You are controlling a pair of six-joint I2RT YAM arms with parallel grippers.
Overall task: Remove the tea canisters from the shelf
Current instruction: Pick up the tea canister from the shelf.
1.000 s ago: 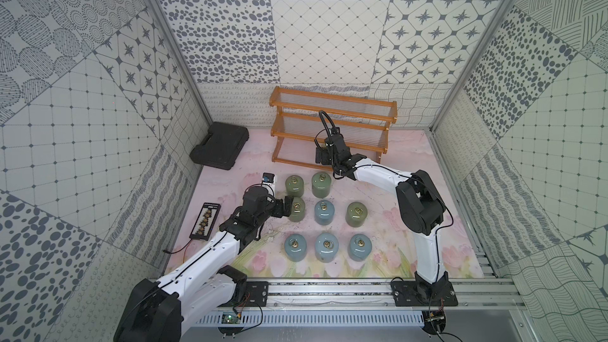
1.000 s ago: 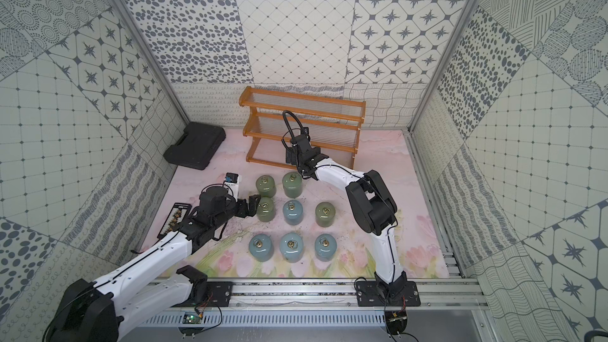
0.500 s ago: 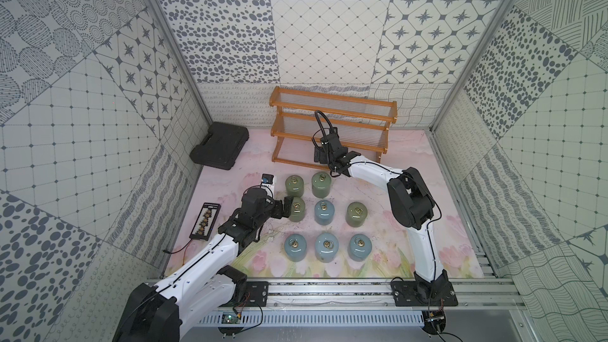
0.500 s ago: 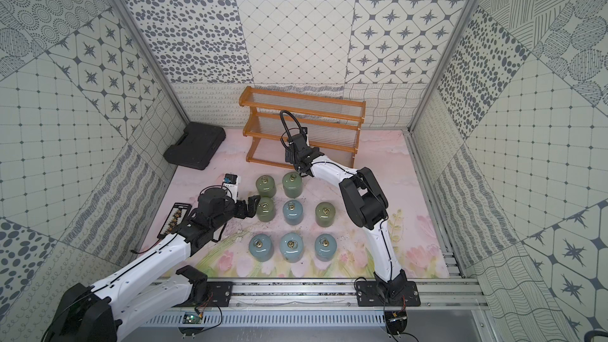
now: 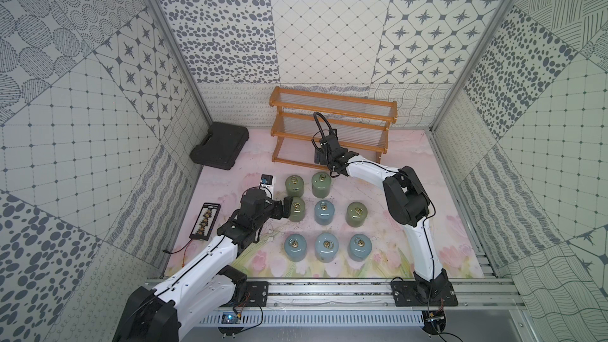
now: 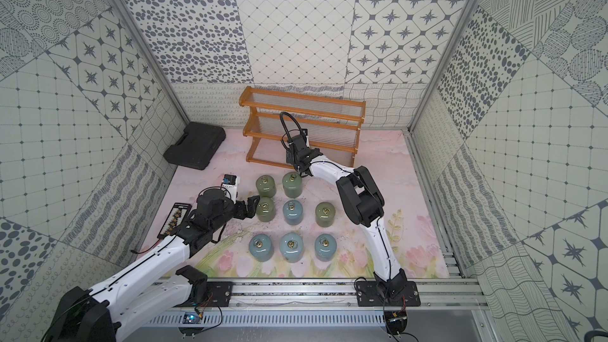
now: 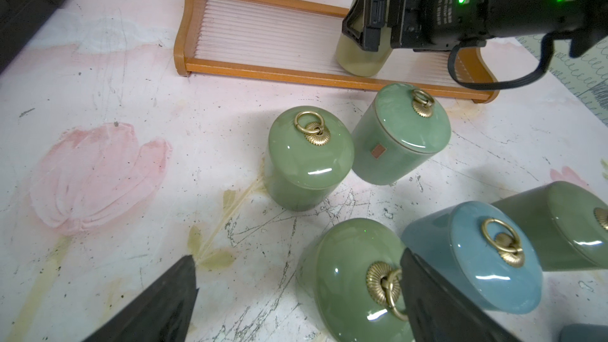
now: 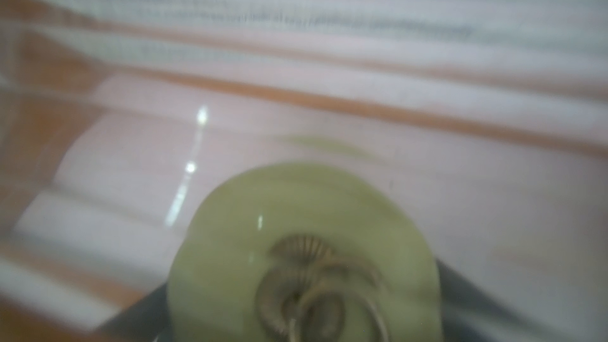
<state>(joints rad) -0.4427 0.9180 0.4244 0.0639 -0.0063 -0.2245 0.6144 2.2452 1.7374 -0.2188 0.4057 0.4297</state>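
The shelf (image 5: pixel 292 160) (image 6: pixel 302 98) stands at the back of the mat. One yellow-green tea canister (image 7: pixel 358 59) (image 8: pixel 296 225) rests on the shelf's lowest tier (image 7: pixel 263 72). My right gripper (image 5: pixel 320 154) (image 7: pixel 365 24) is open, its fingers (image 8: pixel 138 317) on either side of that canister, which the gripper hides in both top views. Several green and blue canisters stand in rows on the mat, among them a green one (image 5: pixel 297 209) (image 7: pixel 345 278). My left gripper (image 5: pixel 286 207) (image 7: pixel 296 256) is open beside it, one finger (image 7: pixel 434 297) over its ring knob.
A black plastic case (image 5: pixel 219 149) lies at the back left. A black strip holding small parts (image 5: pixel 205 222) lies along the left wall. Patterned walls close in three sides, and a metal rail (image 5: pixel 329 291) runs along the front.
My right arm has shifted slightly left, bringing its gripper further onto the shelf's lowest tier. The left arm has barely moved.
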